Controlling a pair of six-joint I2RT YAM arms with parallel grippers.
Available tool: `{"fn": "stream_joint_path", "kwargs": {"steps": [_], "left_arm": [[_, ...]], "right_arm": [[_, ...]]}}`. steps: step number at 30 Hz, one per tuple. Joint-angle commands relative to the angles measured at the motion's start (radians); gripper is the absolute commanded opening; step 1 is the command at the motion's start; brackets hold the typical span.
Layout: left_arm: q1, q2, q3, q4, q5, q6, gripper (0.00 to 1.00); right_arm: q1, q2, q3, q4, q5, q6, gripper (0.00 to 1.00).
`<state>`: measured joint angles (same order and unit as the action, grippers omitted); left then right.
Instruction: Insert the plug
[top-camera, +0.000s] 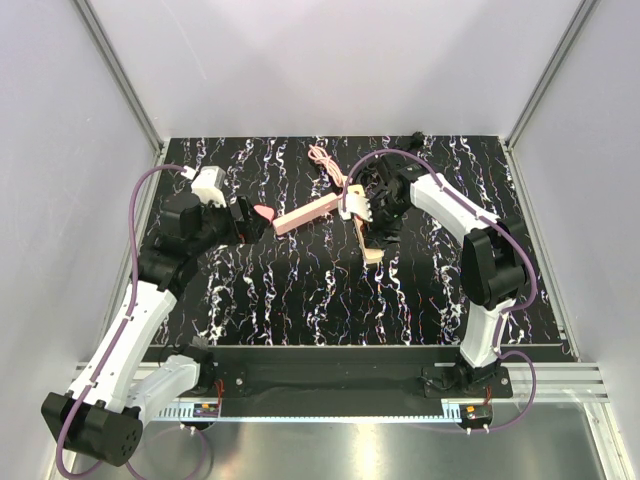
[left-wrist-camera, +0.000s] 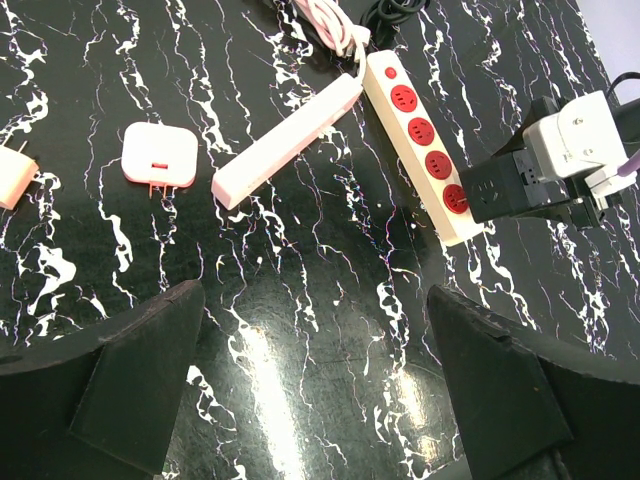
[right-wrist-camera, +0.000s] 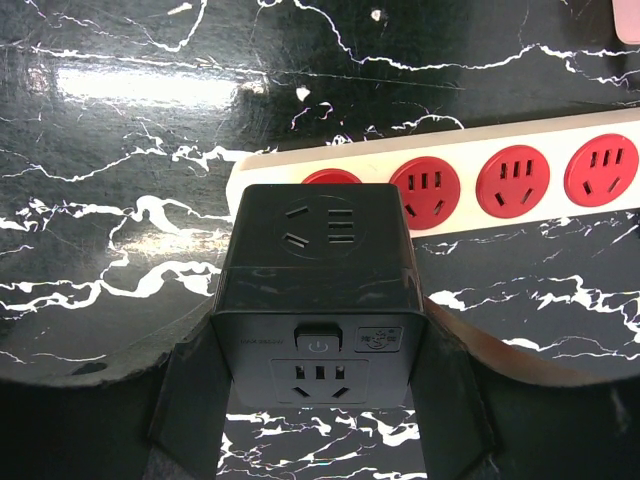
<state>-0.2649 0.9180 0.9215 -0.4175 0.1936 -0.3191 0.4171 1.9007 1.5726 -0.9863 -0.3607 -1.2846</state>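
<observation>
The black cube plug sits in the right gripper, whose two fingers are clamped on its left and right sides. The cube is at the near end of the cream power strip, right over the last red hole, and it covers part of that hole. Its pins are hidden, so I cannot tell if they are in. The strip lies flat on the black desk, right of the middle, with its long side going from near to far and leaning a little to the left. Its red holes face up. The cube has holes on two sides that show, and a small button with a power sign. The tiny label next to the button is too small to read. The right arm goes up from its base, bends at the elbow and reaches left to the middle of the desk. The left arm leans far out on the left side. The left gripper hangs over bare desk with its fingers wide apart and nothing in them. Beyond it lie a pink power strip, tilted, and a pink square plug to the left of that strip.
</observation>
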Motion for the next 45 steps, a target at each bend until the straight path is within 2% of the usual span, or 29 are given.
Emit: {"fn": "stream_joint_path", "kwargs": {"steps": [1,6,9,25,33,38,45], "left_arm": [[0.010,-0.018,0.007,0.029,-0.014,0.005,0.99],[0.013,-0.018,0.007,0.031,-0.006,0.002,0.99],[0.013,-0.019,0.007,0.031,-0.006,0.002,0.99],[0.015,-0.013,0.011,0.032,0.020,-0.005,0.99],[0.015,-0.019,0.008,0.032,0.017,-0.005,0.99],[0.015,-0.027,0.007,0.032,0.018,-0.008,0.99],[0.015,-0.039,0.008,0.036,0.018,-0.008,0.99]], "right_arm": [[0.011,-0.035,0.007,-0.006,-0.009,-0.025,0.00],[0.009,-0.025,0.001,0.006,-0.034,-0.044,0.00],[0.009,-0.011,-0.006,0.009,0.014,-0.050,0.00],[0.011,0.029,-0.008,0.054,0.028,-0.096,0.00],[0.026,0.069,0.030,0.003,0.048,-0.111,0.00],[0.029,0.055,0.007,0.029,0.095,-0.122,0.00],[0.058,0.158,0.059,0.014,0.167,-0.136,0.00]]}}
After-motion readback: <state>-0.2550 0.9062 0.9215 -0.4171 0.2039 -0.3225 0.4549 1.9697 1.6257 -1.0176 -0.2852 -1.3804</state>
